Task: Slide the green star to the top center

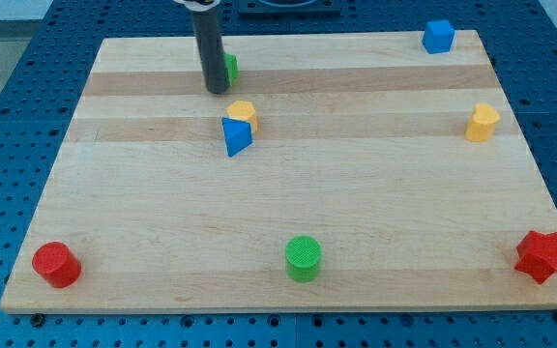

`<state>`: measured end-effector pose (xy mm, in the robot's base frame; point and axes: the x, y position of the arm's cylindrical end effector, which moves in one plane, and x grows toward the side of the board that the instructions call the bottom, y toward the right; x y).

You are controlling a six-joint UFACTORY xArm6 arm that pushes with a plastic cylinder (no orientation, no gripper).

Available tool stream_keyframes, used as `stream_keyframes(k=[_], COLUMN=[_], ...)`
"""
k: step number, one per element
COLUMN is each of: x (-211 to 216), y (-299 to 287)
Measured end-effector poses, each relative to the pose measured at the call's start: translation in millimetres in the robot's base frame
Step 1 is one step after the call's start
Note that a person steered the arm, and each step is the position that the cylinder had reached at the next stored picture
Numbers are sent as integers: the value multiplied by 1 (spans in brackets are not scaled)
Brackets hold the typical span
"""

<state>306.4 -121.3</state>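
A dark rod is seen standing in the upper left-centre of the frame, and my tip [217, 91] is planted on the wooden tabletop [356, 213] directly against the left side of the green star [231, 68], which is largely hidden behind the rod so that only a sliver of green is shown on the rod's right. The star is placed near the top edge of the tabletop, a little left of centre. No hand is carried by the arm, so no open or closed state can be told. Just below the tip, a yellow block [244, 115] and a blue triangular block [235, 136] are found touching each other. A blue cube [438, 36] is set at the upper right corner, and a second yellow block [483, 123] is seen by the right edge. Along the bottom of the frame, a red cylinder [55, 264] is placed at the left, a green cylinder [303, 258] at centre and a red star [543, 255] at the right.
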Motion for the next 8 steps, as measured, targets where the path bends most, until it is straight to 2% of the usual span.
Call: stream_keyframes(k=[1, 2, 5, 8], x=[-10, -21, -44, -44], y=[-28, -14, 84, 113])
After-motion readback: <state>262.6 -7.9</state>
